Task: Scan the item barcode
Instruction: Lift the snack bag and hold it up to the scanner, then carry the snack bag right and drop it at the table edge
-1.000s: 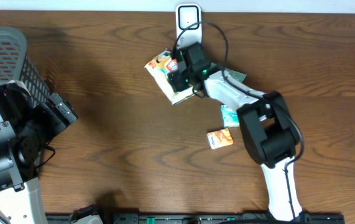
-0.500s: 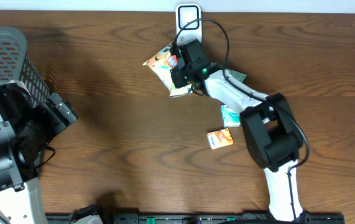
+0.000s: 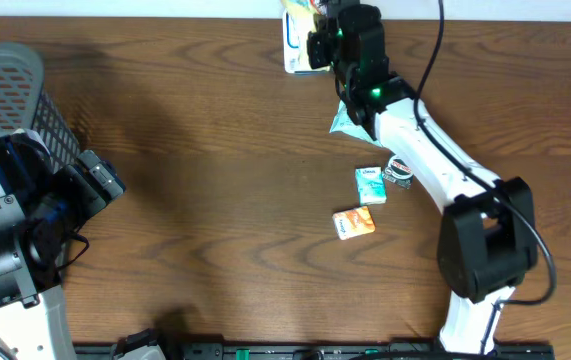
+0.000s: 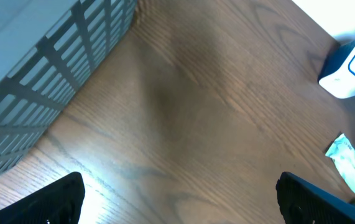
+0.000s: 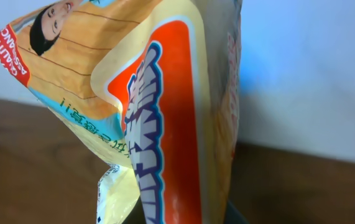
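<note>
Dark wood-grain bench (image 3: 215,200); grey slatted plastic basket (image 3: 10,85) at its left edge; left claw (image 4: 180,205) near the basket, fingers wide apart and empty; right claw (image 3: 317,28) at the far edge, clamped on a glossy, crinkled yellow-and-orange snack bag (image 5: 165,124), held above the wood beside the rounded white plastic scanner (image 4: 350,67); flat teal sachet (image 3: 369,185) and flat orange sachet (image 3: 354,223) mid-bench.

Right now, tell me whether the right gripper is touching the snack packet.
Touching. In the right wrist view the snack packet stands clear of the table, its lower end pinched in the shut right gripper at the frame's bottom edge.
</note>
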Controlling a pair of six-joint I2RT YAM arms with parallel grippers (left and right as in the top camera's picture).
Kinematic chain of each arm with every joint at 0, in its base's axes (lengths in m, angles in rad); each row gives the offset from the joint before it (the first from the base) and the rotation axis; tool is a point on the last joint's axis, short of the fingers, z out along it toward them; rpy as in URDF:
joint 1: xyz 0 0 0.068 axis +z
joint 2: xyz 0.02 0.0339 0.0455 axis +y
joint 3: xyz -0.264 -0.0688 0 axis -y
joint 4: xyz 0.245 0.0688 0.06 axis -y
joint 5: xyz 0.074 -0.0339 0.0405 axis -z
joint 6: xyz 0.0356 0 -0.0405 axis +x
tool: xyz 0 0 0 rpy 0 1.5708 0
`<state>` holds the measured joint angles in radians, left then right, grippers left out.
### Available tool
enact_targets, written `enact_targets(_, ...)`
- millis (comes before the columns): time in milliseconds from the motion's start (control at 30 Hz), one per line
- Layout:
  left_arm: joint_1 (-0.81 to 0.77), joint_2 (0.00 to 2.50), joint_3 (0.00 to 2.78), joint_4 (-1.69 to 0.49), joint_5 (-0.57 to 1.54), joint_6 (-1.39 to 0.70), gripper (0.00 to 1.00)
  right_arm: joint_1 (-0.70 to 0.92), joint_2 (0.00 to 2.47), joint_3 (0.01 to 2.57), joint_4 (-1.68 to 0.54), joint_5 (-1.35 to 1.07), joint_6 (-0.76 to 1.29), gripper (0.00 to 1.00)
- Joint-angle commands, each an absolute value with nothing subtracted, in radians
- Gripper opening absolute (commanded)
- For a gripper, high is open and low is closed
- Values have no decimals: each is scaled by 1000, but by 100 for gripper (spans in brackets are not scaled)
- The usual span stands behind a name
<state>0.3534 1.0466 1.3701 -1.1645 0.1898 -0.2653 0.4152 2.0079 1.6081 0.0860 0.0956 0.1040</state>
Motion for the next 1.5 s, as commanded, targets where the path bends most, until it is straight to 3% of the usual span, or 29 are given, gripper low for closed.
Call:
enact_targets(0, 359, 1047, 1386, -1166, 198, -266, 98, 407, 2113, 1608, 205, 118, 62, 1)
enact_targets(333, 359, 1047, 1386, -1166, 198, -266, 98, 385, 2342, 1608, 682, 126, 66, 1)
enact_targets(733, 359, 1047, 1386, -1166, 199, -266, 98, 356, 2352, 1608, 693, 125, 68, 1)
enact_targets(933, 359, 1047, 1386, -1166, 198, -266, 98, 305, 2317, 1608, 694, 123, 210, 1)
enact_targets(1100, 359, 1047, 1386, -1166, 198, -266, 98, 215, 2202, 1608, 590, 118, 294, 1)
enact_targets(1267, 359, 1047, 1386, -1166, 198, -266, 98, 93, 2059, 1608, 345, 159, 198, 1)
enact_targets(1467, 359, 1047, 1386, -1166, 198, -266, 97, -162, 1959, 1608, -45, 239, 117, 1)
